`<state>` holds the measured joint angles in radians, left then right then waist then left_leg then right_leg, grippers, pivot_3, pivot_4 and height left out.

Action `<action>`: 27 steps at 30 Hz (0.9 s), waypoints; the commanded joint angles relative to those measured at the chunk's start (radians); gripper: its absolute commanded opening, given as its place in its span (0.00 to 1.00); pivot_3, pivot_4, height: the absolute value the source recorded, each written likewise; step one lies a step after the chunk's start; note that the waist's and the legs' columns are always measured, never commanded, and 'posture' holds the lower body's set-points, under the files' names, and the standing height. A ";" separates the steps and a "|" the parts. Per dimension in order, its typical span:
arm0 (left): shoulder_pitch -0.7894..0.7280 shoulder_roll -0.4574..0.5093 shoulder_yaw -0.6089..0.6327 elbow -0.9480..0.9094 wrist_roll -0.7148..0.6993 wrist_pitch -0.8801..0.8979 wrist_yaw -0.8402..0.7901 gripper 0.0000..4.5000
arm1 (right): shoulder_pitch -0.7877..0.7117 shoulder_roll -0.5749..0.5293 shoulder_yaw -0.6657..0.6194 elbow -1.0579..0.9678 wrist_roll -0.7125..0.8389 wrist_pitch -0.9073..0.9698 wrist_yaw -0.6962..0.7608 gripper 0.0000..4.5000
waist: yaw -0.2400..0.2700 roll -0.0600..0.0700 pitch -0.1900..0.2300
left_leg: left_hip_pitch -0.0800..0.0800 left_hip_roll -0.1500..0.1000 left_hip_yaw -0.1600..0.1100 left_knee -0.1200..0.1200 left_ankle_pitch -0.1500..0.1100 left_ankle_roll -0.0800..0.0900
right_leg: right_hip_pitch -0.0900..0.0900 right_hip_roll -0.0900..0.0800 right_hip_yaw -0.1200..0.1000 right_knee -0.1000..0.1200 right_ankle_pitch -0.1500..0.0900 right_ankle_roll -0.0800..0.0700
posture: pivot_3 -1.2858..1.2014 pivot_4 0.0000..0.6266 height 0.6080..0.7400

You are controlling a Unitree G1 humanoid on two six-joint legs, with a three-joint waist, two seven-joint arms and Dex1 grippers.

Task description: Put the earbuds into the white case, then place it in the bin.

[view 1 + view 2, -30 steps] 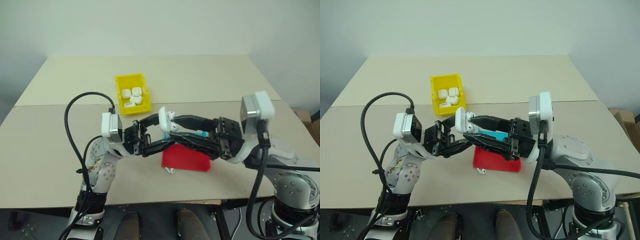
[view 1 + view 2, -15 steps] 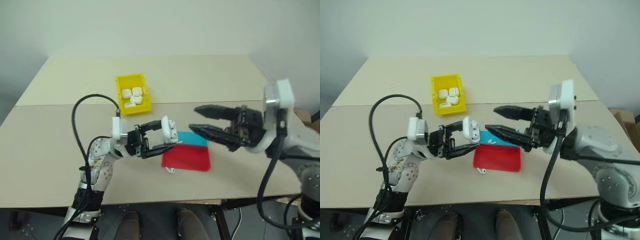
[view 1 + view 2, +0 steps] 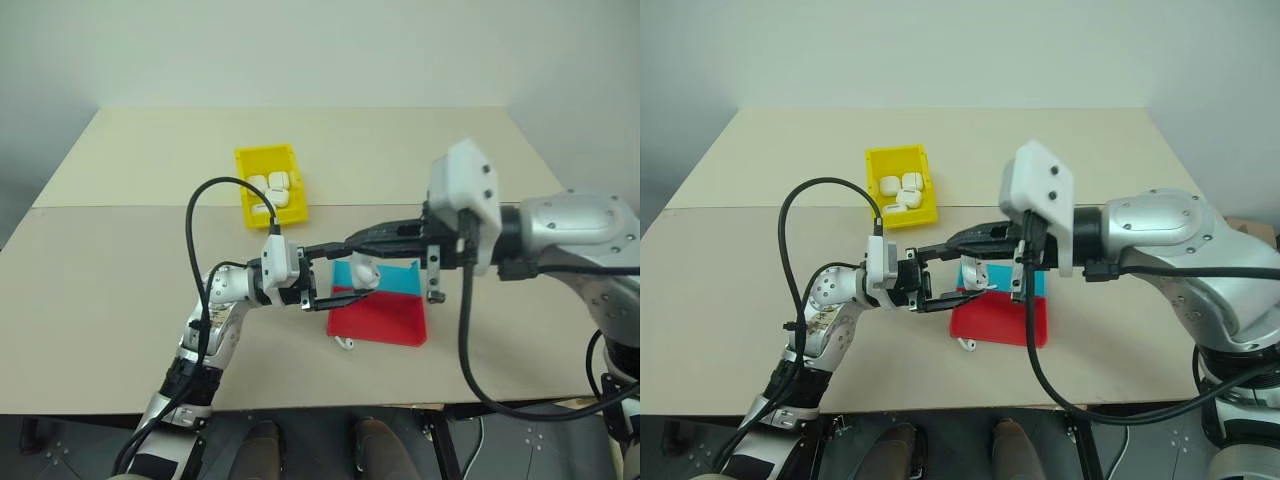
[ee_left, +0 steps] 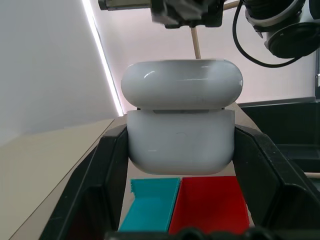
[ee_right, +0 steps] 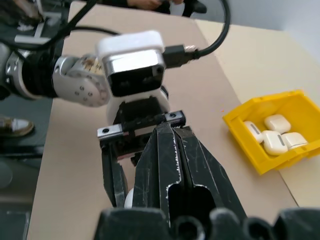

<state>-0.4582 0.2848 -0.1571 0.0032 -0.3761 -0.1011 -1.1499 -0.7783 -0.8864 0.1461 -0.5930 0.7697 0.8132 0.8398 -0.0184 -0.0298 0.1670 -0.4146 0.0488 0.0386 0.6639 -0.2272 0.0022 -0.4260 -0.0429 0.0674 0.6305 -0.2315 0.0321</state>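
Note:
My left gripper [image 3: 356, 272] is shut on the white case [image 4: 181, 131], holding it upright well above the tray with the lid open. My right gripper [image 5: 167, 131] is shut. Its joined fingers reach over the top of the case [image 3: 366, 272] toward the left wrist. One earbud [image 3: 343, 343] lies on the table by the tray's near left corner. The yellow bin [image 3: 243, 188] stands farther back on the left, with several white cases inside.
A flat tray with a red part [image 3: 385, 320] and a blue part [image 3: 400, 275] lies under both grippers. A black cable [image 3: 192, 235] loops up from the left arm. The table's front edge [image 3: 330, 405] runs close in front of the tray.
My right gripper was open and off to the right; now it is shut and has swung back in over the case. The left gripper has sunk a little with the case, whose lid is still open.

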 commanded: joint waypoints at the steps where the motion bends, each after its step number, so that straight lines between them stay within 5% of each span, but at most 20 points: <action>1: -0.005 -0.003 -0.007 -0.047 0.010 -0.036 0.018 0.62 | -0.021 -0.001 0.025 -0.031 -0.081 -0.048 0.029 0.01 | 0.004 0.000 0.000 | 0.000 0.000 0.000 0.000 0.000 0.000 | 0.000 0.000 0.000 0.000 0.000 0.000 | 0.52 0.24 1.00; 9: 0.007 -0.013 0.013 -0.062 -0.029 -0.043 0.026 0.62 | 0.012 -0.015 0.034 -0.020 -0.172 -0.063 0.076 0.01 | 0.006 0.000 0.000 | 0.000 0.000 0.000 0.001 0.000 0.000 | 0.000 0.000 -0.001 0.000 0.000 0.000 | 0.52 0.24 1.00; 21: 0.026 -0.021 0.054 -0.076 -0.056 -0.032 0.078 0.62 | 0.042 0.013 -0.138 -0.008 -0.093 -0.052 0.060 0.01 | 0.006 0.000 0.000 | 0.000 0.000 0.000 0.001 0.000 0.000 | 0.001 0.000 -0.001 0.001 0.001 0.000 | 0.52 0.24 1.00; 27: -0.043 -0.051 0.092 0.006 0.088 -0.052 0.306 0.62 | 0.043 0.093 -0.316 0.012 0.016 -0.050 -0.035 0.01 | 0.007 0.000 0.000 | 0.001 0.000 -0.001 0.001 0.000 0.000 | 0.001 0.000 -0.001 0.001 0.001 0.000 | 0.52 0.24 1.00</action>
<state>-0.4532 0.2418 -0.0887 -0.0003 -0.3459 -0.1328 -0.9403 -0.7275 -0.7982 -0.0936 -0.5728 0.7459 0.7688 0.8416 -0.0116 -0.0299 0.1670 -0.4141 0.0483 0.0379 0.6658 -0.2271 0.0023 -0.4245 -0.0432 0.0668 0.6318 -0.2300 0.0325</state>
